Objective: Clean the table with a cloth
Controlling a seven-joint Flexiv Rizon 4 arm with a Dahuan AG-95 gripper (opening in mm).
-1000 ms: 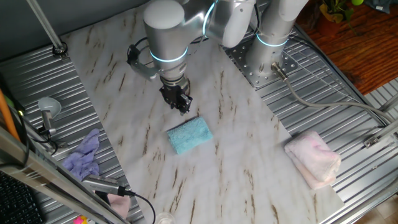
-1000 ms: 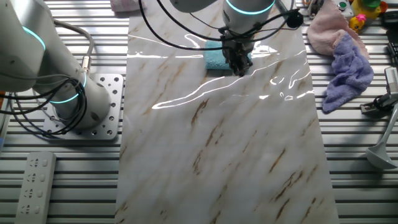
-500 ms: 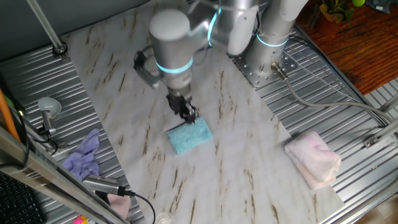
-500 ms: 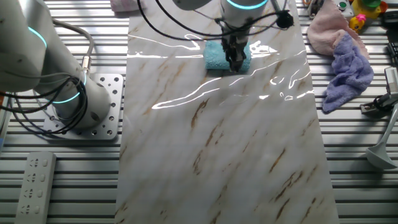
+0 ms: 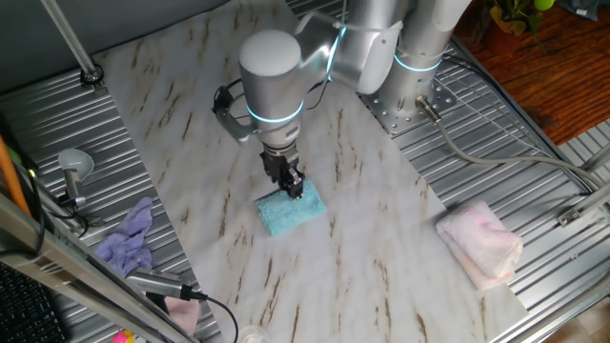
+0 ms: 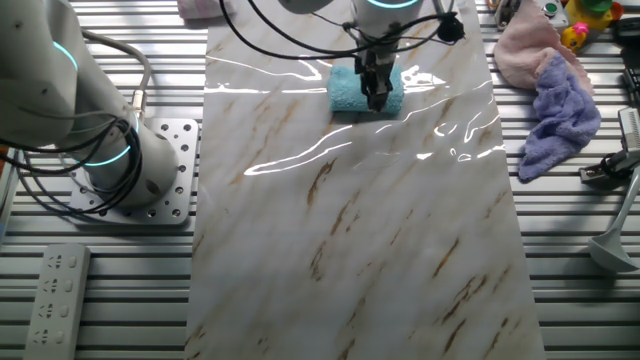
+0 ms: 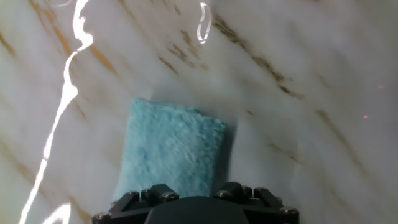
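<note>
The arm is at the reaching step: the gripper [image 5: 294, 185] hangs over the near edge of the cloth [image 5: 291, 210], which lies flat on the table [image 5: 362, 248] just left of frame centre. The fingers are open. Next, I judge, it must press or pinch the cloth, then sweep it across the marble

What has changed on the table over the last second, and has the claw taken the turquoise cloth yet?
The claw has travelled from the bare marble-patterned table slab beside the small turquoise terry cloth to directly over the cloth's near edge, and lower. It has not closed on the cloth; the cloth lies flat where it was. The pale pink towel and lavender rag have not moved.
</note>
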